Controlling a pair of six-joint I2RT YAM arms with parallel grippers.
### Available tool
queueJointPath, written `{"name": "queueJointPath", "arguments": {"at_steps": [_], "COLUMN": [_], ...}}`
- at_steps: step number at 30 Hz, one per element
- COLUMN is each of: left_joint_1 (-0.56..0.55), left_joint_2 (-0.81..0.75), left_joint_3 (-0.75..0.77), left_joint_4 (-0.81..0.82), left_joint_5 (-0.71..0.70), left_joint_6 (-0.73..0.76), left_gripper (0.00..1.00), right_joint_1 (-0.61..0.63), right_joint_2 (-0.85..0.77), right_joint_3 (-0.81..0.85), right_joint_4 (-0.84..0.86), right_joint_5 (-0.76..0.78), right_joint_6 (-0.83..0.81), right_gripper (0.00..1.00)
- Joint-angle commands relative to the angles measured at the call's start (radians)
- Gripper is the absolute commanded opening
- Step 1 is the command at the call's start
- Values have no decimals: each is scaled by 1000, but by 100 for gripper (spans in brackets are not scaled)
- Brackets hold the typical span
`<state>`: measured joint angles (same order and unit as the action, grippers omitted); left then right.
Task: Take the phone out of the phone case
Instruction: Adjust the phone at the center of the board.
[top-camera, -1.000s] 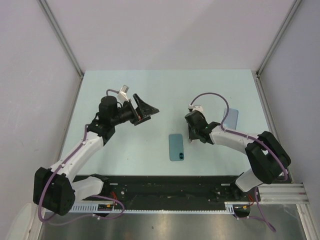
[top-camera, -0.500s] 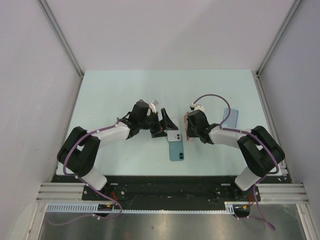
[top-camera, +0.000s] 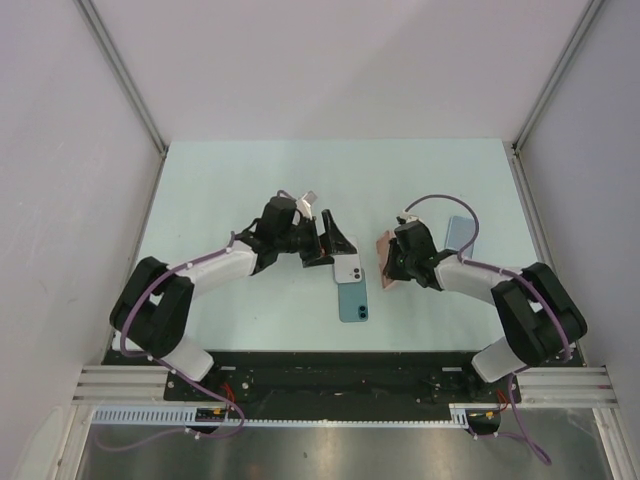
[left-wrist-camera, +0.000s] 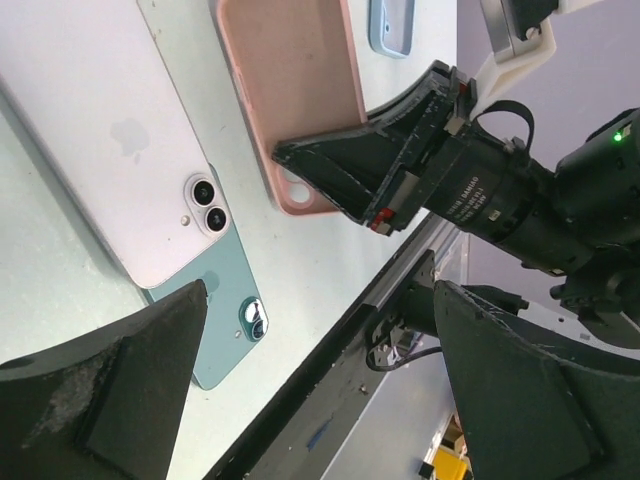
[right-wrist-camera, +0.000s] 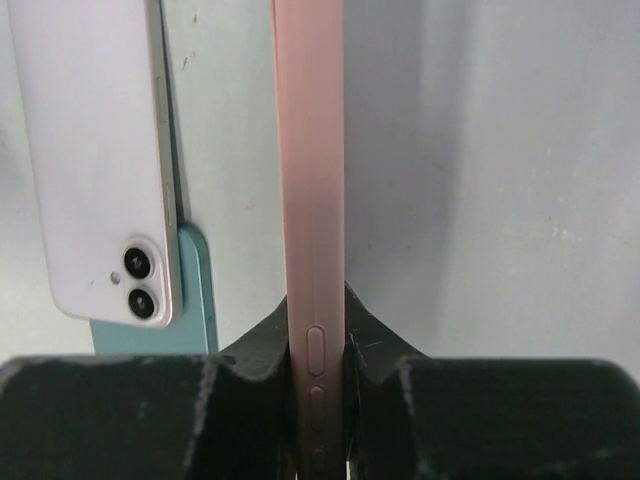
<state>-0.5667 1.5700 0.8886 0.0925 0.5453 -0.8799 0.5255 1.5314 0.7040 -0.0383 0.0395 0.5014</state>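
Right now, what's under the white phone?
The white phone lies partly on a teal phone, whose camera end sticks out. The teal phone's other end is covered, so it cannot be seen.

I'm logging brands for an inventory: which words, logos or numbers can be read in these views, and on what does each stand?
Words or numbers: none can be read in any view.
Faint apple-shaped logo, no lettering: on the back of the white phone, left wrist view.
Pink case: no print visible.
Teal phone: part of a faint apple-shaped logo visible on the part that shows.
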Motion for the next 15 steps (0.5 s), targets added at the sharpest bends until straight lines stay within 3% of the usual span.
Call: {"name": "queueJointPath", "arguments": {"at_steps": [1,8,15], "left_joint_1": [7,63,123], "left_joint_2": [-91,-189,-307], "left_joint_3": [26,-43,-111], "left_joint_4": [-85,-85,-126], "left_joint_5": [-56,-50,-119], "left_joint_6": [76,65,30], "left_gripper": [98,98,98], "right_joint_1": [-13,46,178], "right_joint_2": [-86,-27,307], "right_joint_3": [-6,14,283], "right_joint_4": [-46,92,120], "right_joint_5": [-90,-224,-315], "right_joint_6": [12,57,80], "right_gripper": [0,0,0]}}
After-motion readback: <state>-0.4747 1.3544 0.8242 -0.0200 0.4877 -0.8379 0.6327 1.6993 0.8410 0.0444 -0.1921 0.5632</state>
